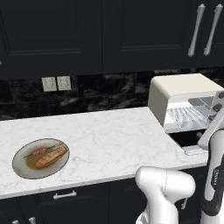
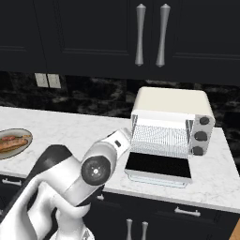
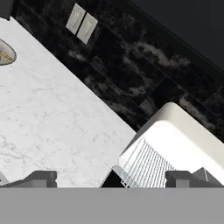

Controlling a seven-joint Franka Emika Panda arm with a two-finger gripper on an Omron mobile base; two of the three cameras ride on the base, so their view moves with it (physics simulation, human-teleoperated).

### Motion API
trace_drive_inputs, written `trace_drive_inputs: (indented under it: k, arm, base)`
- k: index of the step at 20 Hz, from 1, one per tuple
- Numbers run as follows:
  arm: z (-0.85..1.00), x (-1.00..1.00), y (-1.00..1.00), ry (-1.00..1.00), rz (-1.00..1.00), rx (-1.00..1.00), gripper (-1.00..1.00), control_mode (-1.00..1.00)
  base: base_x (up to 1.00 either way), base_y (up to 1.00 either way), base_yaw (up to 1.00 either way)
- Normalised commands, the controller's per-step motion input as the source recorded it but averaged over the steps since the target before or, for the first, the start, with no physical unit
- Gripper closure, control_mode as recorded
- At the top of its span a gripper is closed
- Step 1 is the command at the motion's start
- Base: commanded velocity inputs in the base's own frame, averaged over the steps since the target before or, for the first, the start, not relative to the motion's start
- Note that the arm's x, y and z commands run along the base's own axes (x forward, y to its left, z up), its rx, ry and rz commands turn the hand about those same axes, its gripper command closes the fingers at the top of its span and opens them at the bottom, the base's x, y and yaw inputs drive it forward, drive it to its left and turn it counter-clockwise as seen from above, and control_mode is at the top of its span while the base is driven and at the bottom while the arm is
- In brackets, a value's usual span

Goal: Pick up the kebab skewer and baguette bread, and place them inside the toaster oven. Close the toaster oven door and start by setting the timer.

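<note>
1. Hovering near the toaster oven, the gripper has its two finger tips set wide apart with nothing between them: open and empty. In the hand view the tips frame the oven's front corner and the edge of its wire rack.
2. The toaster oven door is folded down flat toward the counter edge, dark glass facing up, so the cavity is exposed. Judgement: left this way so food can be slid straight onto the rack.
3. Oven contents: only the rack is seen inside; no food on it. Three dark knobs sit in a column on the oven's right side; the timer appears untouched, though the knob positions are too small to read.
4. The plate sits on the white marble counter, at roughly 9 o'clock from the oven in the left base view and well apart from it.
5. Plate contents: the baguette bread lies diagonally across the middle; the kebab skewer lies just beside it on the far side, roughly parallel. Whether the two touch cannot be told.
6. Judgement: both items are still to be fetched, so the task is at an early stage. The slim skewer close against the loaf may call for a careful approach to lift one without nudging the other.
</note>
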Motion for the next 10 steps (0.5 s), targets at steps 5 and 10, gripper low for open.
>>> trace_drive_inputs:
  k: [5,10]
  arm:
    - [0.37,-0.28,1.0,0.17,-0.12,0.05,-1.0,-1.0]
    - [0.14,-0.04,1.0,0.27,-0.1,0.04,-1.0,-1.0]
  base:
    - [0.0,0.0,0.0]
    - [0.0,0.0,0.0]
